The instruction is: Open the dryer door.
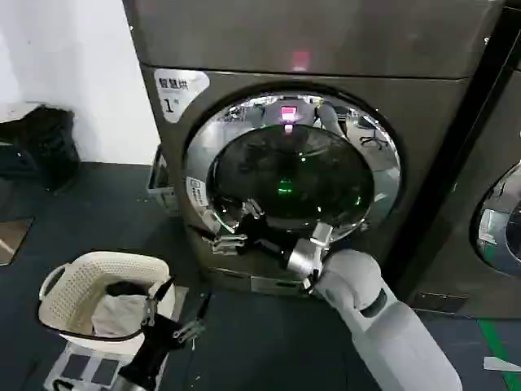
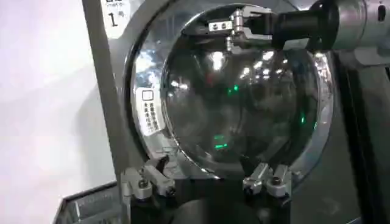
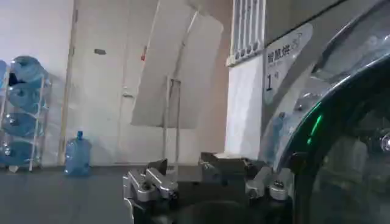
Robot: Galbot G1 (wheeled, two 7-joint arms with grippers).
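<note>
Right arm [image 1: 383, 318], white-sleeved, enters the head view from the 5 o'clock corner and reaches up toward the dryer. Its right gripper [image 1: 234, 224] sits at the 7 o'clock edge of the dryer door [image 1: 291, 167], on the wide chrome ring. The fingers [image 1: 228, 242] are spread apart, one against the ring and the other lying over the dark glass; they grip nothing. In the left wrist view the same right gripper [image 2: 226, 30] appears against the rim of the door [image 2: 244, 103], jaws parted. The right wrist view shows its two fingertips [image 3: 143, 185] well apart, with the chrome ring [image 3: 292, 122] just beside one of them.

Dryer door: round porthole, chrome ring around dark domed glass, set in the front of the grey-brown machine [image 1: 326, 41] bearing the white "1" sticker [image 1: 181, 91]. The door lies flush with the front panel, closed. A green light reflects at the glass centre.

Left gripper [image 1: 167, 314] hangs low at 7 o'clock in the head view, well apart from the door, just beside a white laundry basket [image 1: 69, 285] holding cloth. Its fingers are open and empty; the left wrist view shows both fingertips [image 2: 141, 181] spread.

A neighbouring machine's door [image 1: 501, 224] stands at 3 o'clock.
</note>
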